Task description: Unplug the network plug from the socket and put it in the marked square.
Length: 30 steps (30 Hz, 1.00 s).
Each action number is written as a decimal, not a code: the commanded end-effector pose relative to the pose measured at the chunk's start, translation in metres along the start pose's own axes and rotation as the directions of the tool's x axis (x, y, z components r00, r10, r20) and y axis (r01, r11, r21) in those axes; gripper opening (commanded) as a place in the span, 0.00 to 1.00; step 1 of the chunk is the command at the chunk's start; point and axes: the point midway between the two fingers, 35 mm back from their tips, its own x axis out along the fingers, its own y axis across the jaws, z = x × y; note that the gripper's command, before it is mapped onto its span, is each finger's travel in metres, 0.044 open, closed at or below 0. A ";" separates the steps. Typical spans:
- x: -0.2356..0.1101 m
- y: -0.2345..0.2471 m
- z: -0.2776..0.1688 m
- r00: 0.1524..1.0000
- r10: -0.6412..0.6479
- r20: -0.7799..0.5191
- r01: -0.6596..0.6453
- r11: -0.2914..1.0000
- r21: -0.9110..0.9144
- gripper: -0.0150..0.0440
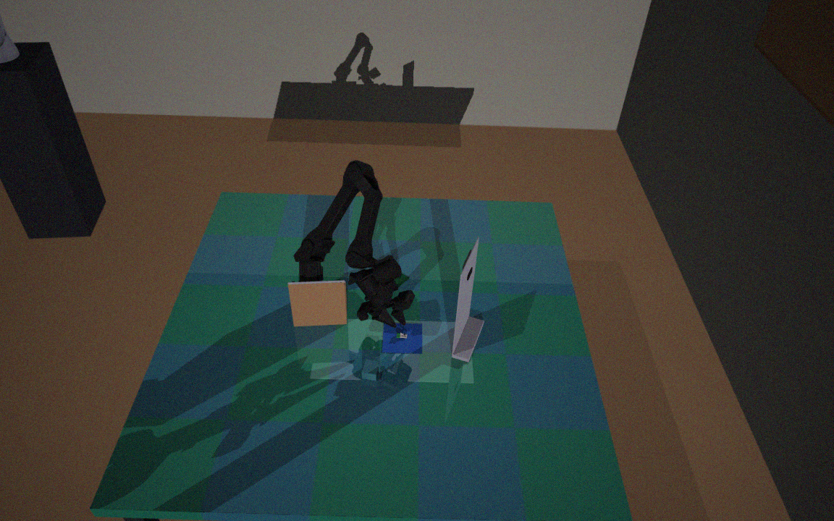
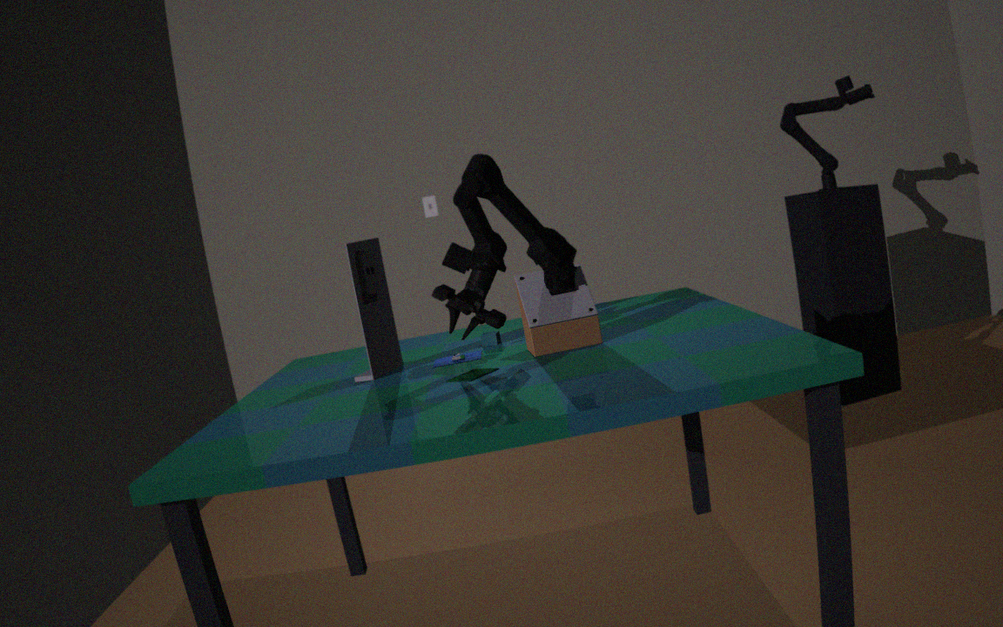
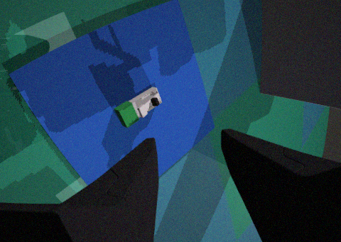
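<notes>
The small network plug (image 3: 138, 105) (image 1: 402, 335) (image 2: 456, 359), grey with a green end, lies flat on the table inside the blue marked square (image 3: 71, 86) (image 1: 410, 343) (image 2: 470, 356). My gripper (image 3: 189, 143) (image 1: 395, 316) (image 2: 467, 320) hangs above the square, clear of the plug, with its fingers apart and nothing between them. The upright panel (image 1: 466, 285) (image 2: 373, 307) stands to the side of the square, and its socket (image 1: 470, 273) (image 2: 367, 273) shows as a dark hole.
The arm's base sits on a tan box (image 1: 318, 302) (image 2: 560, 315) next to the square. The checkered green and blue table (image 1: 368, 466) (image 2: 645, 358) carries everything. A dark pedestal (image 1: 31, 142) (image 2: 840, 288) with another arm stands off the table.
</notes>
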 end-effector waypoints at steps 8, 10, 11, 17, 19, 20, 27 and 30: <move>-0.010 -0.010 0.000 1.000 -0.006 0.003 0.006 1.000 -0.009 0.52; -0.011 -0.011 0.000 1.000 -0.006 0.003 0.006 1.000 -0.009 0.52; -0.012 -0.012 0.000 1.000 -0.006 0.003 0.006 1.000 -0.009 0.52; -0.018 -0.016 0.000 1.000 -0.006 0.002 0.006 1.000 -0.009 0.52; -0.020 -0.017 0.000 1.000 -0.006 0.002 0.006 1.000 -0.009 0.52; -0.020 -0.018 0.000 1.000 -0.006 0.002 0.006 1.000 -0.009 0.52; -0.027 -0.022 0.000 1.000 -0.006 0.002 0.006 1.000 -0.009 0.52; -0.030 -0.023 0.000 1.000 -0.006 0.002 0.006 1.000 -0.009 0.52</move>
